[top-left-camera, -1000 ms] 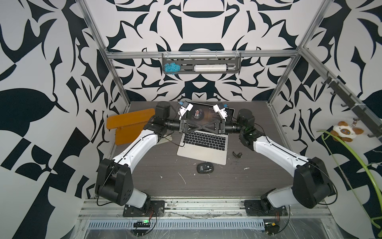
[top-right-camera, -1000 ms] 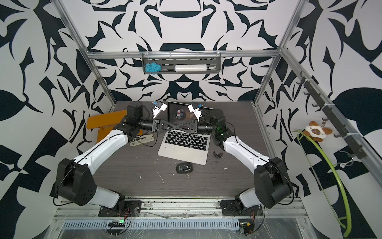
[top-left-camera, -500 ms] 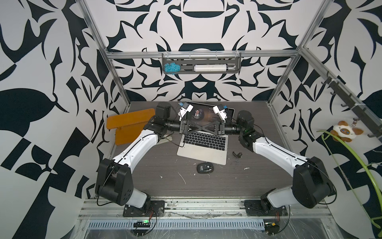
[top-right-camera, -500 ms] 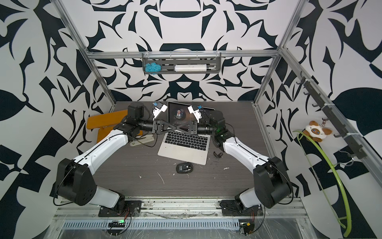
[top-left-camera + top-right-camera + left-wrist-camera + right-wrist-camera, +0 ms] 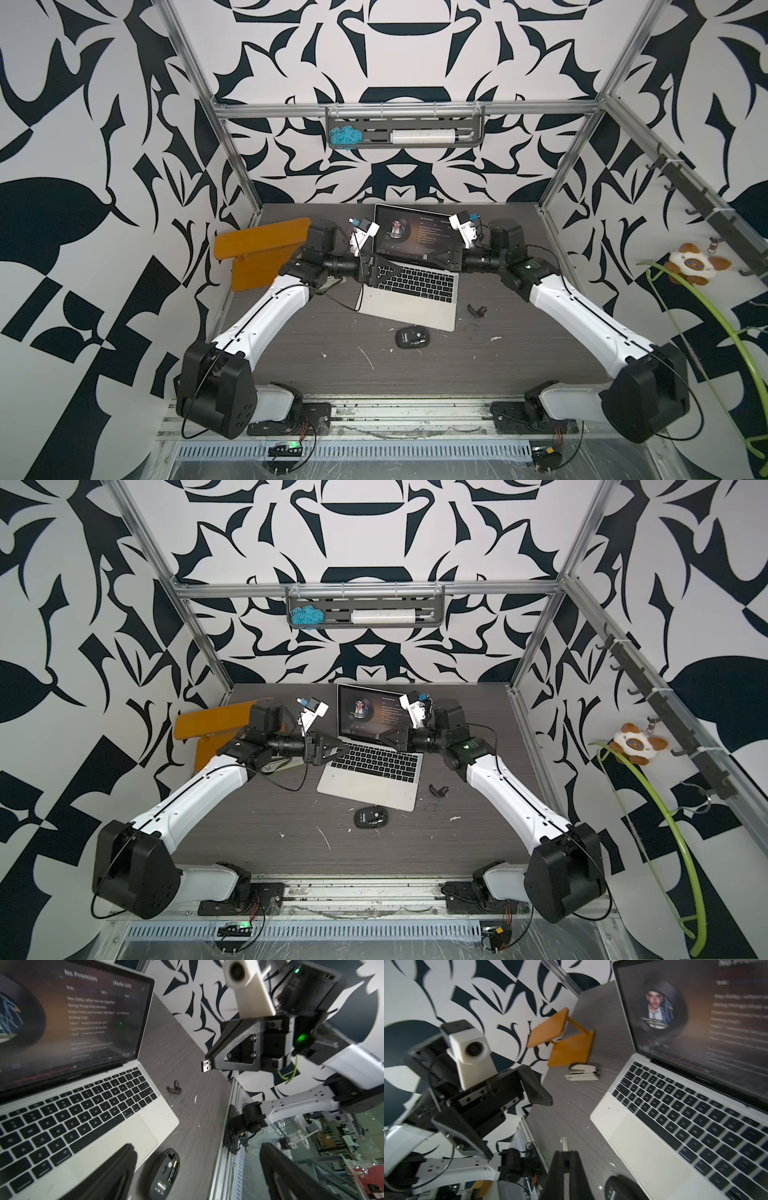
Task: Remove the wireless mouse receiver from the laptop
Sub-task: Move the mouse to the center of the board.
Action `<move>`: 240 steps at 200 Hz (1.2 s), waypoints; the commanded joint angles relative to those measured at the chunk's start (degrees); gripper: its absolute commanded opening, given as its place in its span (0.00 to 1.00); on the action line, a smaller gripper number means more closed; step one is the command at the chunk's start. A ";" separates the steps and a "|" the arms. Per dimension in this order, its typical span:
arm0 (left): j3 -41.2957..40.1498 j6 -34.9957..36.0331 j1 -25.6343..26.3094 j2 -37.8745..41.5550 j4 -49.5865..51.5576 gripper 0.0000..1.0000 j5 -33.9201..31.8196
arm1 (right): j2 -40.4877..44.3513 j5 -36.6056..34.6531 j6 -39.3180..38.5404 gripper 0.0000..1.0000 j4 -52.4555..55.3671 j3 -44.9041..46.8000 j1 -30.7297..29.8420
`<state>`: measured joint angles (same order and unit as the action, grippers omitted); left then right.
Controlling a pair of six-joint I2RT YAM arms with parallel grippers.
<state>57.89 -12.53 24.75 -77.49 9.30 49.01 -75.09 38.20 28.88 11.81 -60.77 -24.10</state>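
The silver laptop [image 5: 409, 309] [image 5: 365, 787] stands open on the dark table, its screen lit. The wireless mouse receiver [image 5: 206, 1065] is out of the laptop. Its metal plug sticks out from the tip of my right gripper [image 5: 210, 1062] [image 5: 430, 256], which is shut on it above the keyboard. The same plug shows past the fingertips in the right wrist view [image 5: 564, 1144]. My left gripper [image 5: 197, 1159] [image 5: 519, 1129] [image 5: 338, 752] faces it from the laptop's left edge, wide open and empty.
A black mouse [image 5: 411, 336] [image 5: 165, 1174] lies belly up in front of the laptop. A small dark scrap [image 5: 477, 309] lies to the laptop's right. An orange stand [image 5: 262, 249] and a white stapler [image 5: 583, 1072] sit at the left.
My left gripper has gone from shut to wide open and drawn slightly back from the right gripper's tip. The right gripper stays shut on the receiver.
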 commanded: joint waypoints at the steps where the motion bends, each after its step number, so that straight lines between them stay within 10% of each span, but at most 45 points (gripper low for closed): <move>1: -2.93 7.87 6.89 -1.31 2.56 0.99 -10.52 | 3.02 -6.11 -6.88 0.00 9.70 1.30 -0.24; 69: -15.03 21.87 19.63 -4.87 -9.75 0.99 -24.32 | 8.13 -1.23 -7.41 0.00 9.94 6.73 -1.13; 240: -21.78 31.83 23.21 -14.36 -20.35 0.99 -32.84 | 9.43 7.59 -3.43 0.00 3.20 9.28 -1.12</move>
<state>37.04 17.67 47.57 -89.71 -9.82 17.08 -66.81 43.88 24.67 17.69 -50.92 -24.95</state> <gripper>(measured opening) 0.992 0.060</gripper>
